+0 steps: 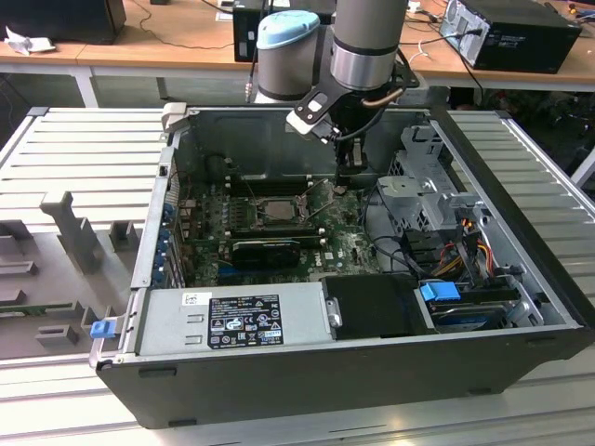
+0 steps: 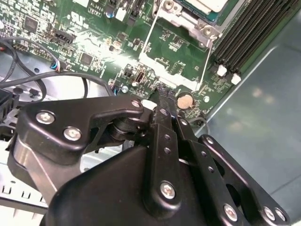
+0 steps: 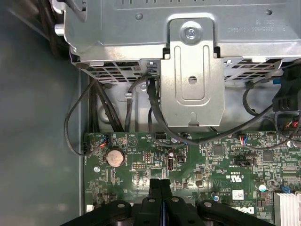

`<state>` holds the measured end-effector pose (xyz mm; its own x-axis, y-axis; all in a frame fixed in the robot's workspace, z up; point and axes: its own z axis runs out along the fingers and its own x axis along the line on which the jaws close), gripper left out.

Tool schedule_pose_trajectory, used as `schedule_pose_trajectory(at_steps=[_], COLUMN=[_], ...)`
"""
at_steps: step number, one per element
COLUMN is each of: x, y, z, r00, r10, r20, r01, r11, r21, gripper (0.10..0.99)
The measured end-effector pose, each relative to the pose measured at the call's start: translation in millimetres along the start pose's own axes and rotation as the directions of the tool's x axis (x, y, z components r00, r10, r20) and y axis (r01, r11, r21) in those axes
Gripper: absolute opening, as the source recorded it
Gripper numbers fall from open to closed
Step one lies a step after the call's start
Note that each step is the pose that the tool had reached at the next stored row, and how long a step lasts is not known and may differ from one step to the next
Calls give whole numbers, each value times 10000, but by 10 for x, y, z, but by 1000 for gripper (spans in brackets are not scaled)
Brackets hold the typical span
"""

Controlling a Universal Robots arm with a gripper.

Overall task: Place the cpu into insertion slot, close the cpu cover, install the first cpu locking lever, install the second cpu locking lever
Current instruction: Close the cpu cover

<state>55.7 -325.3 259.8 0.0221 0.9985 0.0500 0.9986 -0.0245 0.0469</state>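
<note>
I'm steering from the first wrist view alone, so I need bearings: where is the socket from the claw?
Observer: In the exterior view, the insertion slot lies to the exterior view's left of the claw.
Operator: Is the cover down?
Observer: No, in the second wrist view the cpu cover stands open.
Operator: Chip in?
Observer: The cpu looks seated in the slot.

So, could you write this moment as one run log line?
claw: shut, nothing seen held | over: motherboard, near coin cell | insertion slot: state unclear
</note>
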Motion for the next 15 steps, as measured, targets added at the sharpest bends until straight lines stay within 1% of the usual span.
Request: schedule_pose_trajectory(at_steps=[1,3,4,5,6,8,13,15], x=[0,-1,-2,-3,-5,-6,-7,-8], y=[22,44,40,33,12,-35,-96,-139], z=[39,83,116,129,148,148,146,144], r00=[10000,10000,10000,10000,10000,10000,10000,10000], r10=[-9,-16,-27,-29,-28,-27,-28,-26], r20=[0,-1,0,0,1,-3,-6,-5], r01=[9,16,27,29,28,27,28,26], r11=[10000,10000,10000,10000,9999,9999,9999,9999], r21=[6,19,38,65,121,127,126,126], gripper=[106,106,106,106,106,106,106,106])
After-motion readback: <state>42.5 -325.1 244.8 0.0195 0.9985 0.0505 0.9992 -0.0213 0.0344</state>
